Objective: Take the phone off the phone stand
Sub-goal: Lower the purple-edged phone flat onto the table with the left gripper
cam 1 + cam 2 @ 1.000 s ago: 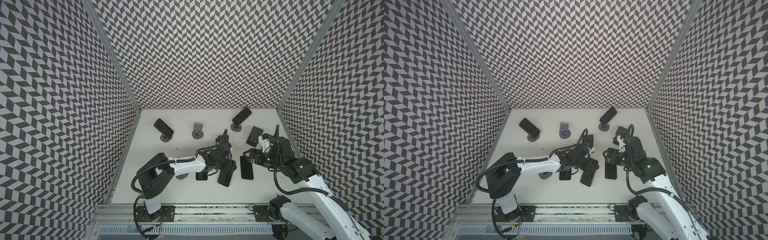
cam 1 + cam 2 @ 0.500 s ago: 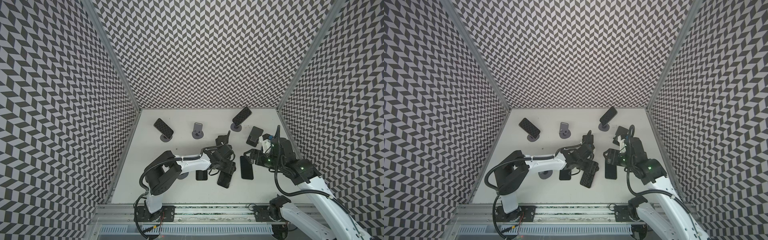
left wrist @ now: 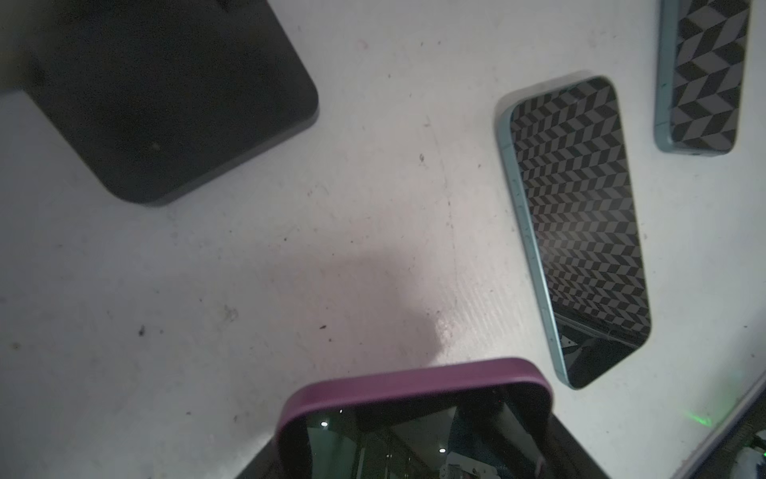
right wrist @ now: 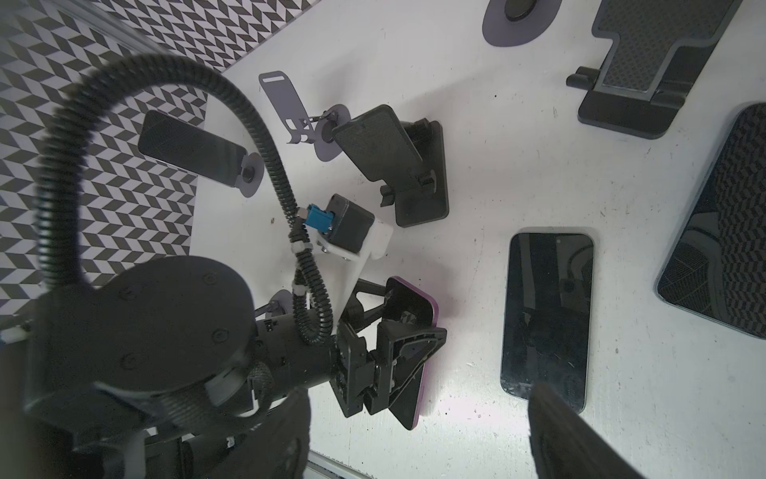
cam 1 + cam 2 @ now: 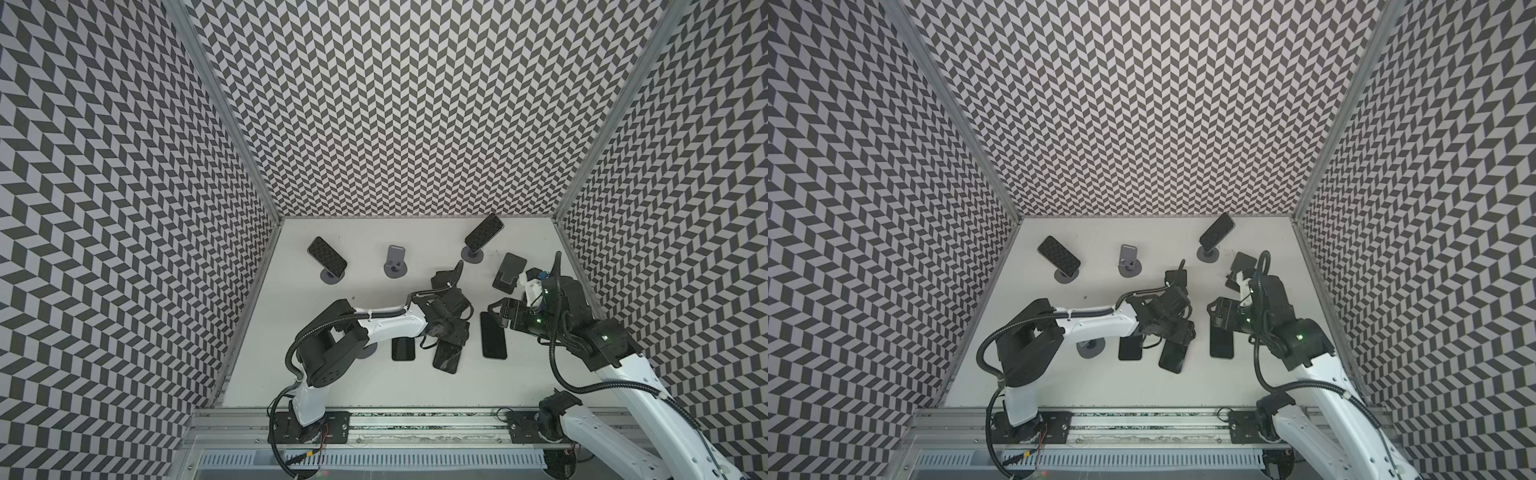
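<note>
Left fingers (image 4: pixel 408 346) pressed tight on the purple-cased phone (image 3: pixel 414 383). It is off any stand, tilted, low over the counter (image 5: pixel 374 386), centre-near. Right fingers (image 4: pixel 576 439) spread, above the middle flat phone (image 5: pixel 493 334); contact unclear. Phones: 6. That's 1 held, 3 flat (also left flat phone (image 5: pixel 403 348), right flat phone (image 4: pixel 725 228)), 2 on far grey stands (image 5: pixel 472 255). Stands: 6, with 4 grey, 2 black stands (image 5: pixel 509 272).

Top views, stereo pair: high at the front, angled down toward the rear, distant; both take in the whole bench (image 5: pixel 374 386). Left wrist: close, low over the bench. Right wrist: higher, oblique; shares with left wrist the purple-cased phone (image 3: pixel 414 385)
</note>
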